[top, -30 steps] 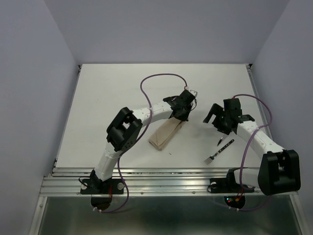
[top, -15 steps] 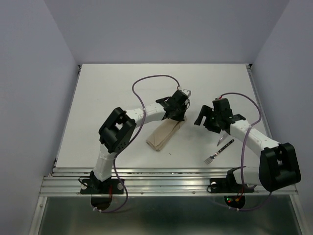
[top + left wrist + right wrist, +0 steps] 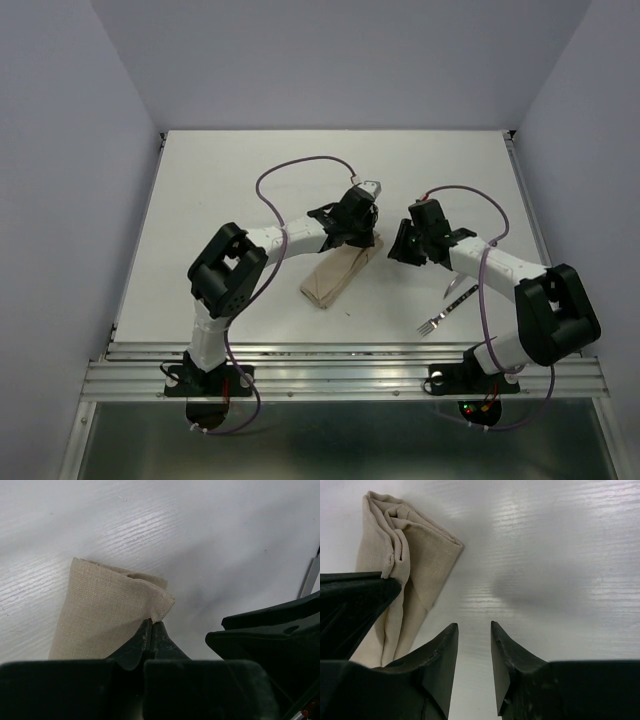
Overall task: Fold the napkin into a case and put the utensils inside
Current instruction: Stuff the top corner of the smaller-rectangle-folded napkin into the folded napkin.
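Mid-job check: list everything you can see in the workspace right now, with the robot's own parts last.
napkin: one, beige, folded into a narrow pocket, lying mid-table
fork: one, silver tines and dark handle, on the table right of the napkin, towards the near edge
knife: one, silver, just beyond the fork, partly hidden by the right arm
table: one, white, under everything
cables: two, purple, one looping over each arm
left gripper: one, black, shut on the napkin's far corner
right gripper: one, black, open with nothing between its fingers, over bare table just right of the napkin
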Controlling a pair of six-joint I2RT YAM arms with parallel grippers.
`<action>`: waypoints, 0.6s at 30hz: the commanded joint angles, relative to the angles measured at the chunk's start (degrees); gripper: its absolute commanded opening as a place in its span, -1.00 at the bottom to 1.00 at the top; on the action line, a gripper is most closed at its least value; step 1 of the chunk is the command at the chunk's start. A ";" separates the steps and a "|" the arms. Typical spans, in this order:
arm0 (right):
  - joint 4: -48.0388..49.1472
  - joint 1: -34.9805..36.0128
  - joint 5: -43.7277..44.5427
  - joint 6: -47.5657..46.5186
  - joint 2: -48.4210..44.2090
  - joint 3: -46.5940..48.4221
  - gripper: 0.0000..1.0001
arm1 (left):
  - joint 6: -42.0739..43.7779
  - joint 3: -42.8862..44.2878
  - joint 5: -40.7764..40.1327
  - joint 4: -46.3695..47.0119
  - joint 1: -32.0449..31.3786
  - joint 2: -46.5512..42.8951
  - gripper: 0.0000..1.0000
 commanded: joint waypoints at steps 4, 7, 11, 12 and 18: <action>4.52 2.53 0.95 0.01 4.02 4.01 -0.35 | -1.00 -2.58 1.43 5.84 0.66 -4.75 -1.00; 4.43 4.46 2.09 -0.61 5.78 5.85 -0.33 | -1.44 -3.71 1.34 6.72 0.74 -5.37 -1.00; 4.25 4.46 2.71 -1.22 8.15 8.31 -0.31 | -1.97 -5.29 0.90 7.59 1.62 -7.73 -1.00; 4.25 4.46 2.80 -1.40 8.59 9.27 -0.30 | -1.89 -5.65 1.07 7.86 1.88 -8.18 -1.00; 4.08 5.69 3.59 -2.28 12.63 12.88 -0.30 | 0.40 -7.32 6.08 10.32 3.20 -8.79 -1.00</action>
